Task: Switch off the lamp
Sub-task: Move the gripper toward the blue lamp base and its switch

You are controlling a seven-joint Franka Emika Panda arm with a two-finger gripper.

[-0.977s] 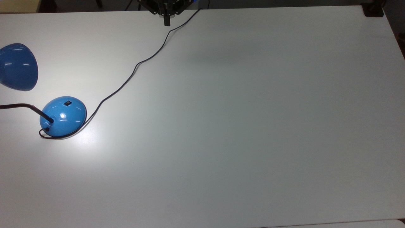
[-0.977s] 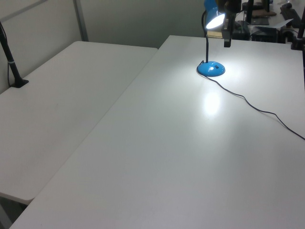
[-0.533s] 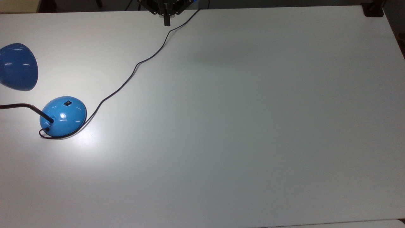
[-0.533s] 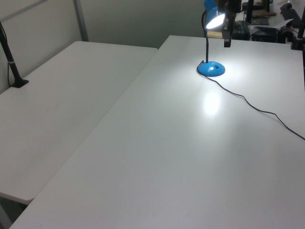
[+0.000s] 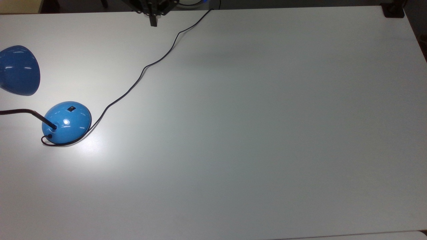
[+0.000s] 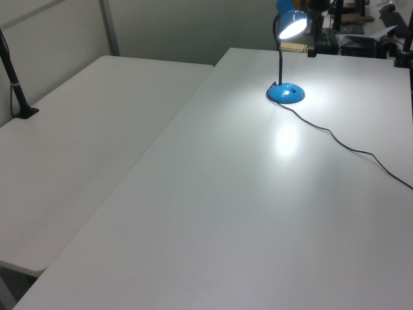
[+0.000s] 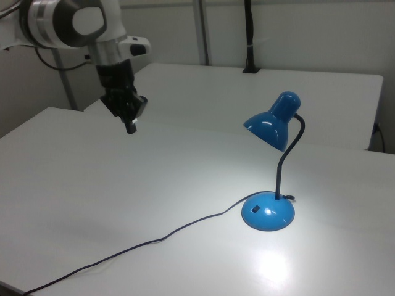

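The lamp's glossy blue base (image 5: 66,122) stands near the top view's left edge, with its small black rocker switch (image 5: 71,108) on the dome. The blue shade (image 5: 18,70) hangs over the table on a black gooseneck (image 7: 285,159). The lamp is lit and casts a bright patch on the white table (image 6: 287,139). Its black cord (image 5: 140,75) runs to the table's far edge. My gripper (image 5: 153,22) hangs shut and empty above that far edge, well away from the base (image 7: 268,211). It also shows in the right view (image 7: 131,128) and in the left view (image 6: 312,51), beside the shade (image 6: 292,22).
A second white table (image 6: 97,116) adjoins this one on the left view's left, with a black post (image 6: 16,84) clamped to it. A black clamp (image 5: 393,11) sits at the top view's upper right corner. Cluttered equipment (image 6: 374,32) stands behind the table.
My gripper has shifted toward the top view's left along the far edge, closer to the lamp's side. The lamp, cord and light patch are unchanged.
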